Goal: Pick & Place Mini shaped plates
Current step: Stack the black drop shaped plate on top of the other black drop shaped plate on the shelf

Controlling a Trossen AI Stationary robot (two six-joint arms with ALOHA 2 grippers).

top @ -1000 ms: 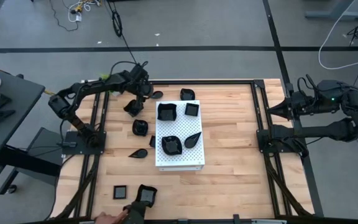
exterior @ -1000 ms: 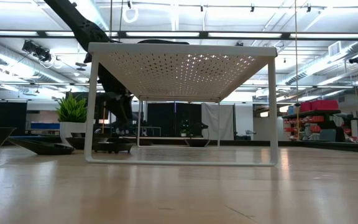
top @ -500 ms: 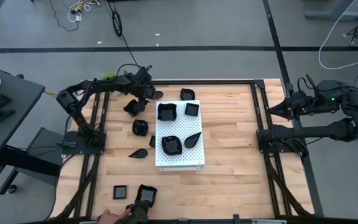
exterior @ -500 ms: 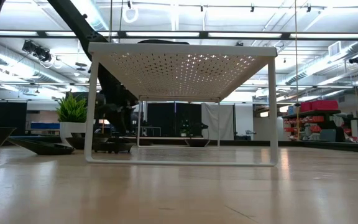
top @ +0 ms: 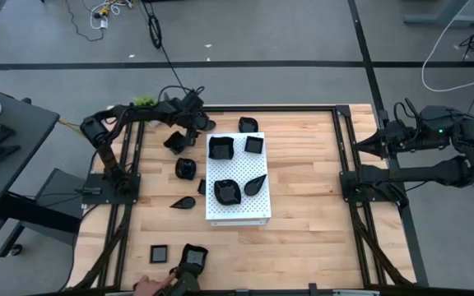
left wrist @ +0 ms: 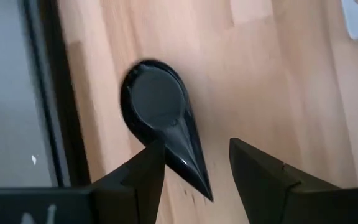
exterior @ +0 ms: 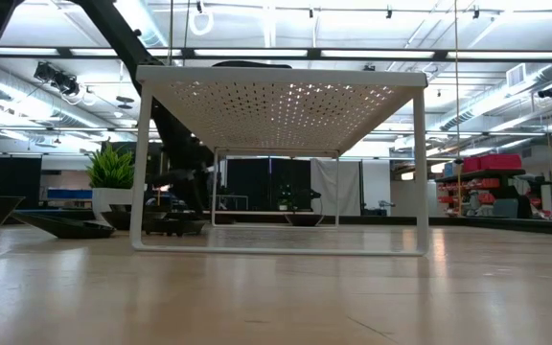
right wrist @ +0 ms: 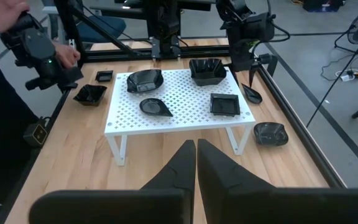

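Left wrist view: the teardrop plate (left wrist: 160,121) lies flat on the wooden table (left wrist: 278,81), its pointed tip running between the two fingers (left wrist: 145,171) without touching either.
Left gripper (top: 197,125): about half open, empty, poised over that plate (top: 207,125) at the table's far edge, just beside the white board (top: 237,187).
Right gripper (right wrist: 196,155): clenched, empty, parked off the table's right side.
Other plates: four sit on the board, several more on the table around it.

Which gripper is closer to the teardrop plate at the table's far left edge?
Left. The left gripper hovers right over the teardrop plate, jaws open astride its tip. The right gripper waits shut beyond the table's opposite edge.
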